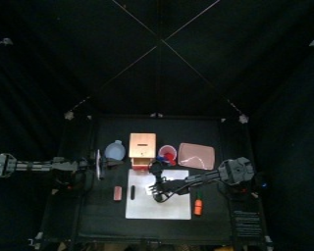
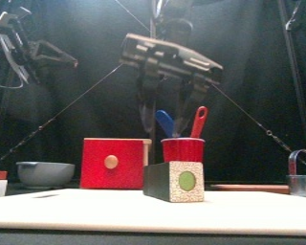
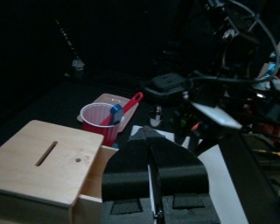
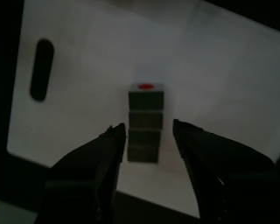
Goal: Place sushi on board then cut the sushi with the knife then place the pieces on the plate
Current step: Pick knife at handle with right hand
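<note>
Sushi roll sits on the white board, toward the table's 6 o'clock. The right hand hangs partly open astride it, gripping nothing. A jaw brushing the roll could knock its blocks apart. The left hand, closed and empty, rests at 9 o'clock.

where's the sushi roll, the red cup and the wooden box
sushi roll (image 2: 185, 181): front view, its speckled end face
red cup (image 2: 183, 150): front view, its side wall
wooden box (image 2: 111, 163): front view, its red drawer front
</note>
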Controlling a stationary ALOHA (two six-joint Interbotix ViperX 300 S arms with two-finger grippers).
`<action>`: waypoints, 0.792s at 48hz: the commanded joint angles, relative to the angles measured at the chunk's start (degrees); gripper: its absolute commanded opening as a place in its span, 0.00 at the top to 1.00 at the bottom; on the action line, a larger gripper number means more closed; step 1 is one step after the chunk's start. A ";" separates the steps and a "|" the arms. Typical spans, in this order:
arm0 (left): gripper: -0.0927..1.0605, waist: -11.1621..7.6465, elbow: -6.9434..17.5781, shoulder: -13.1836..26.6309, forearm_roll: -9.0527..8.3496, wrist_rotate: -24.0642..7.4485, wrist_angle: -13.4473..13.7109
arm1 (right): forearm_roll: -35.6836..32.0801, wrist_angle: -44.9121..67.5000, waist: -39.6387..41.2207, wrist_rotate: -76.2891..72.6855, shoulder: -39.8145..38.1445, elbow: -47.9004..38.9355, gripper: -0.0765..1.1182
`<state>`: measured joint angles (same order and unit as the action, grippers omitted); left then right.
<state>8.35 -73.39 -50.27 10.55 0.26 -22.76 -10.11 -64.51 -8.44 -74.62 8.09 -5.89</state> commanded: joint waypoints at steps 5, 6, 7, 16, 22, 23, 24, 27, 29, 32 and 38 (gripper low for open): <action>0.85 0.53 1.67 0.18 0.44 -0.18 -1.85 | 1.05 -2.81 1.67 10.72 -10.72 -9.49 0.25; 0.85 0.53 1.67 0.09 0.53 -0.18 -2.02 | 1.32 -2.81 1.85 11.87 -11.51 -10.28 0.25; 0.85 0.62 1.67 0.18 0.62 -0.18 -2.11 | 1.58 -2.81 2.37 13.45 -12.66 -11.43 0.25; 0.85 0.70 1.67 0.09 0.44 -0.26 -2.29 | 1.23 -3.25 7.38 28.04 -19.42 -17.14 0.25; 0.85 0.79 1.41 0.18 0.18 -0.44 -2.29 | -1.76 -1.93 9.49 40.69 -21.80 -18.90 0.25; 0.85 0.88 1.32 0.09 0.18 -0.44 -2.29 | -2.46 -1.58 9.58 43.51 -21.88 -18.98 0.25; 0.85 1.05 1.32 0.18 0.09 -0.44 -2.29 | -2.99 -1.41 9.67 45.35 -21.80 -19.07 0.25; 0.85 1.58 1.32 0.18 0.18 -0.44 -2.29 | -4.92 -0.79 9.58 51.77 -21.18 -19.34 0.25; 0.85 2.02 1.23 0.09 0.18 -0.35 -2.29 | -5.89 -0.62 9.84 54.93 -20.65 -19.34 0.25; 0.85 2.55 1.23 0.09 0.35 -0.18 -2.29 | -7.21 0.00 9.93 58.10 -19.86 -19.16 0.25; 0.85 2.81 1.49 0.09 1.32 0.09 -2.29 | -9.49 4.31 9.84 60.82 -18.46 -18.19 0.25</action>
<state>10.81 -73.39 -50.27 11.25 0.26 -24.52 -18.19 -62.67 1.49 -14.41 -10.02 -25.75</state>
